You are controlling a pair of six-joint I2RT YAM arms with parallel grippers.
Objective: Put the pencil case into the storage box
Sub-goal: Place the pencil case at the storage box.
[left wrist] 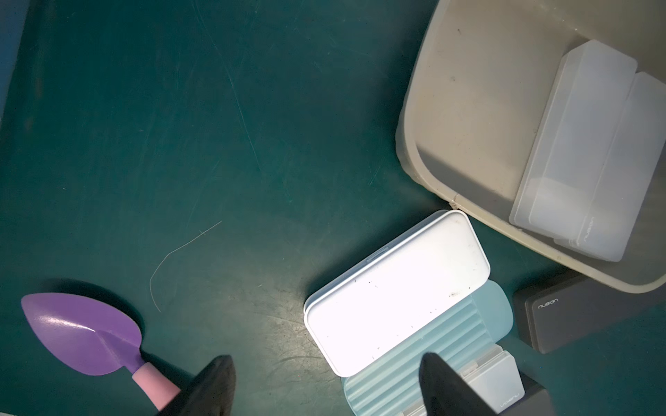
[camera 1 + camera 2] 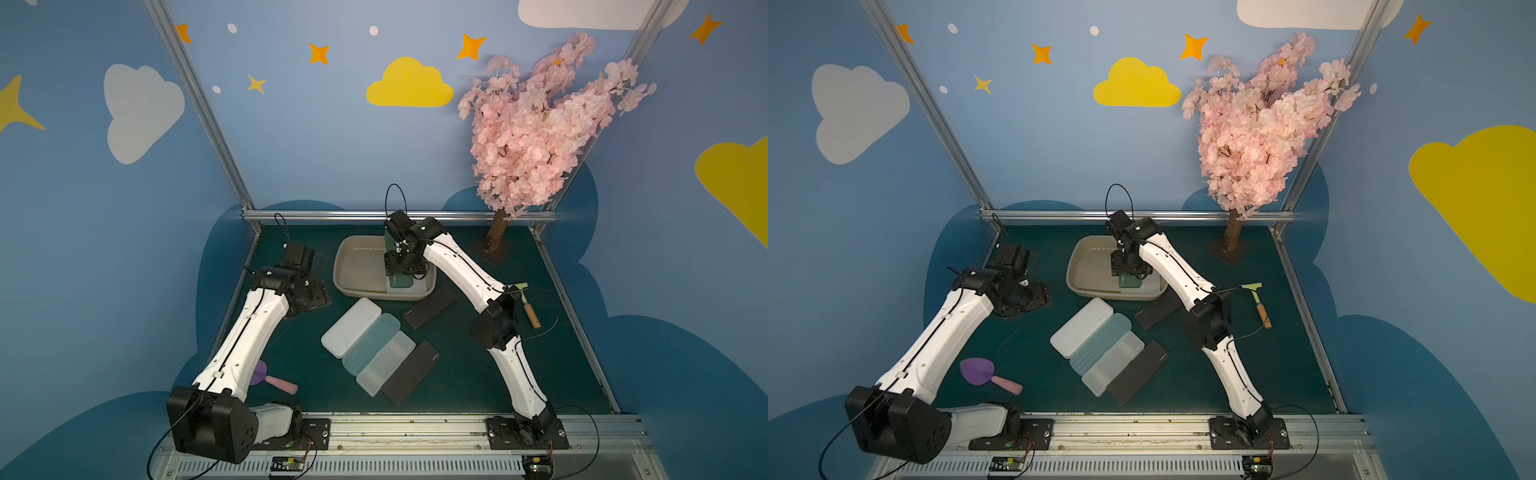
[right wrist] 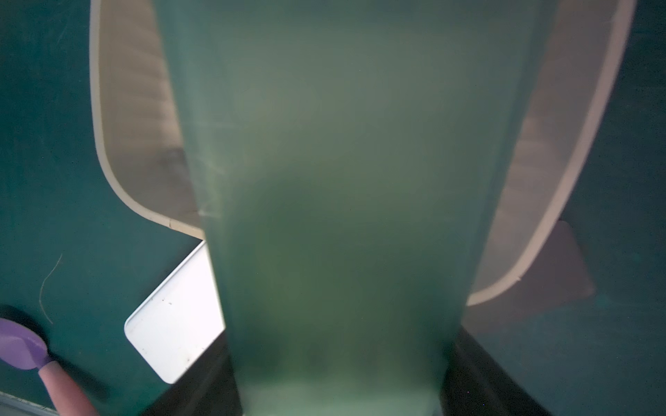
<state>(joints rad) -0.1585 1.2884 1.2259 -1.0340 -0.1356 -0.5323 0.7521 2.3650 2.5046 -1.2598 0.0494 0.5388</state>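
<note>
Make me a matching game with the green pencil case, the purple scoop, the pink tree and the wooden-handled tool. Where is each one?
Things:
1. green pencil case
2. purple scoop
3. pink tree
4. wooden-handled tool

Places:
A. lying on the mat beside the right arm
B. standing in a far corner
C. held by the right claw over the storage box
D. lying on the mat near the left arm

Pairs: 1-C, 2-D, 3-B, 4-A
</note>
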